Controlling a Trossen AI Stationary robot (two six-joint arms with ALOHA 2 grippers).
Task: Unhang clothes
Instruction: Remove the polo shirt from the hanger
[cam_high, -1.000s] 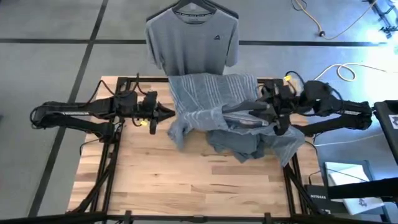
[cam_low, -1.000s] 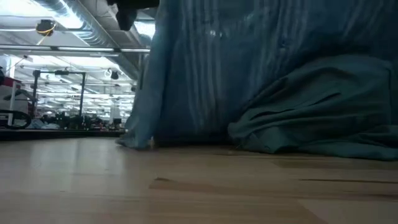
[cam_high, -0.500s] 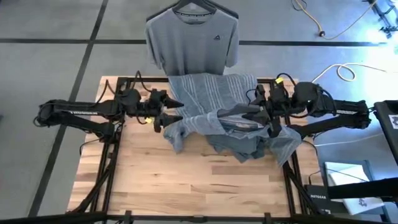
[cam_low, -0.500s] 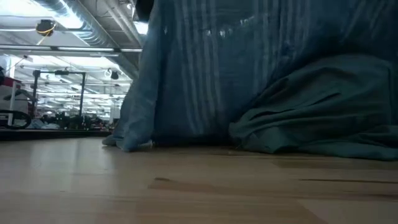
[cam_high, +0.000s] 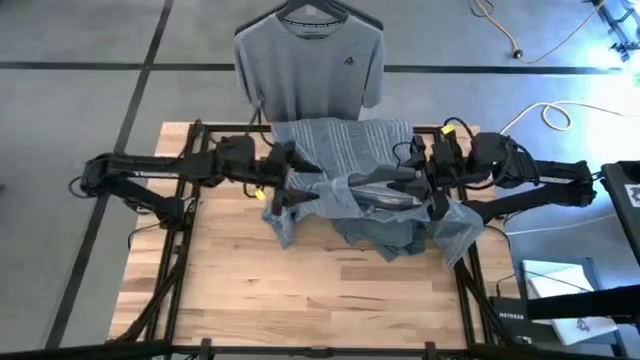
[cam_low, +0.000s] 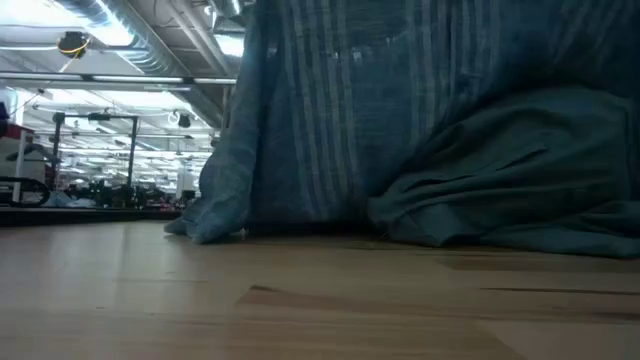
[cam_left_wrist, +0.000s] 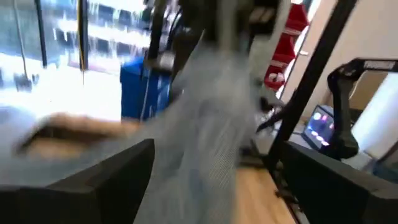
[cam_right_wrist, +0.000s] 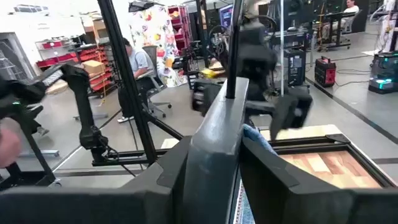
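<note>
**Striped shirt half down on the worktop, both arms at its flanks**

Nearest the front edge, the wooden worktop (cam_high: 300, 290) lies bare. Beyond it, the blue-grey striped shirt (cam_high: 345, 165) is heaped across the middle: its lower folds are bunched on the wood toward the right edge, while its upper part rises toward the far edge, its long axis running from front to back. In the low view the cloth (cam_low: 420, 130) hangs like a curtain, its hem touching the wood.

The left gripper (cam_high: 290, 185) is pressed into the shirt's left side; its fingers are wide apart. From its wrist view, striped fabric drapes between the two fingers (cam_left_wrist: 81, 186). The right gripper (cam_high: 385, 182) reaches in from the right edge, its fingers clamped on the striped shirt's dark grey hanger.

Both arms sit about equally close, one on each flank. The open room lies toward the front edge, so drawing the shirt that way looks freest.

Past the far edge, the plain grey T-shirt (cam_high: 308, 65) hangs on its dark hanger (cam_high: 312, 10), well apart from both grippers.
</note>
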